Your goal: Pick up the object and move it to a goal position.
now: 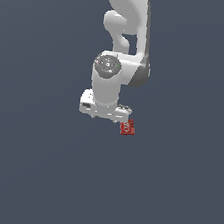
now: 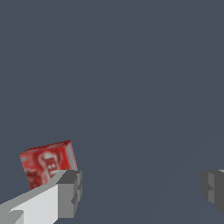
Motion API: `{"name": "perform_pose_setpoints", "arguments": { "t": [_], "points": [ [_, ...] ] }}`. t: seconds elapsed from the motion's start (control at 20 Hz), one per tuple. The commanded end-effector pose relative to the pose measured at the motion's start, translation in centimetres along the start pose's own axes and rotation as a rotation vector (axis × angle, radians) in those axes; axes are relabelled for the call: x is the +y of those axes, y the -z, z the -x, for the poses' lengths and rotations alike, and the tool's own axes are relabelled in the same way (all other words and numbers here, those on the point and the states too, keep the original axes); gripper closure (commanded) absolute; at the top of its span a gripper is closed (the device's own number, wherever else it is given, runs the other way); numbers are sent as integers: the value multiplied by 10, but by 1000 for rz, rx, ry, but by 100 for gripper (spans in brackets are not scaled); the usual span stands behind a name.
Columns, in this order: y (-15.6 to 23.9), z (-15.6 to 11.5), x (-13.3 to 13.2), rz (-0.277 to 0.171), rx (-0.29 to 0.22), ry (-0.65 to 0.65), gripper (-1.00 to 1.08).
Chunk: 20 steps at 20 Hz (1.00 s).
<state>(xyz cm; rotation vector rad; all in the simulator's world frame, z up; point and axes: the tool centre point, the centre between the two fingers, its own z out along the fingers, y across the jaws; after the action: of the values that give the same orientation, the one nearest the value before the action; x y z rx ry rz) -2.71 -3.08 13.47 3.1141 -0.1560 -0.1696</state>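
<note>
One red box (image 2: 47, 164), white lettering unreadable, beside a fingertip, claw (image 2: 142, 190) spread wide, empty.

Both views are rendered in flat, even, rather dim light against a uniform slate-grey ground. No cast shadows are seen on that ground. Soft shading is laid on the white arm (image 1: 121, 44), darker toward 3 o'clock, so light is suggested from about 10 o'clock. No glare or edge distortion is noted. Lettering on the red box (image 2: 47, 162) is coarsely pixelated and unreadable.
</note>
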Motion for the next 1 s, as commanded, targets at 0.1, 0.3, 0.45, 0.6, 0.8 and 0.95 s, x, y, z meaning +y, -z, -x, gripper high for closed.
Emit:
{"name": "perform_pose_setpoints", "arguments": {
  "t": [0.1, 0.3, 0.45, 0.6, 0.8, 0.95],
  "points": [
    [-1, 1, -4, 0, 2, 6, -92],
    [-8, 4, -13, 1, 11, 20, -92],
    [-16, 8, -25, 1, 22, 40, -92],
    [-26, 14, -41, 1, 36, 65, -92],
    [-42, 26, -67, -2, 61, 109, -92],
    [-53, 36, -85, -5, 78, 140, -92]
  ]
}}
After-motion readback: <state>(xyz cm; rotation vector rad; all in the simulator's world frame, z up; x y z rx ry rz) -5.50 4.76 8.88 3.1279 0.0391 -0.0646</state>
